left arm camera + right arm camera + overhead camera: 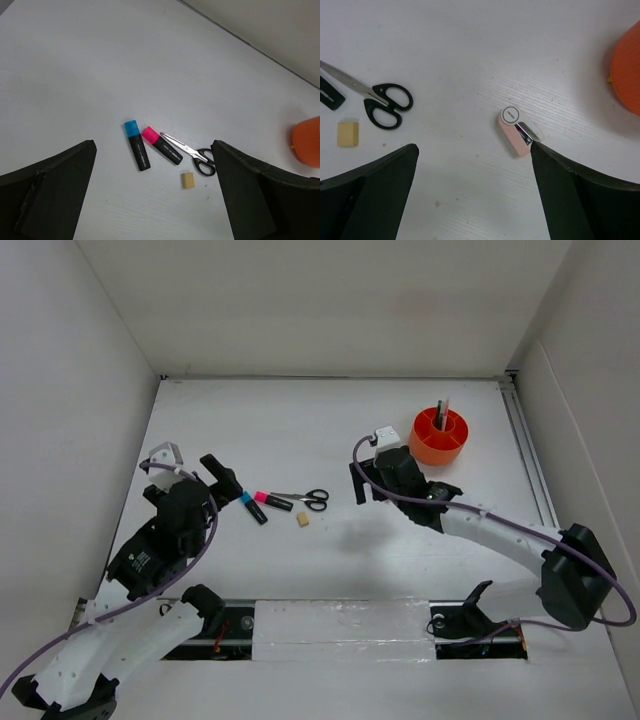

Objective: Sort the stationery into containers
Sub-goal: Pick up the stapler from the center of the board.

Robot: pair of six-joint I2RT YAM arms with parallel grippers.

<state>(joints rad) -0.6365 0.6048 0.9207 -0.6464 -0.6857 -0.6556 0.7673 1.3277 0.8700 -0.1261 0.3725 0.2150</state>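
Note:
A blue-capped marker (253, 507) and a pink-capped marker (272, 501) lie side by side, with black-handled scissors (308, 499) and a beige eraser cube (303, 521) just to their right. My left gripper (222, 480) is open and empty, left of the markers; its wrist view shows the blue marker (136, 152), pink marker (162, 145), scissors (192, 153) and eraser (187, 180). My right gripper (360, 483) is open and empty above a pinkish sharpener (517, 131), which lies near its right finger (580, 200). The orange pot (438, 437) holds upright pens (442, 412).
White walls enclose the table on the left, back and right. A metal rail (525, 450) runs along the right side behind the pot. The pot's edge shows in the left wrist view (307, 147) and the right wrist view (627, 70).

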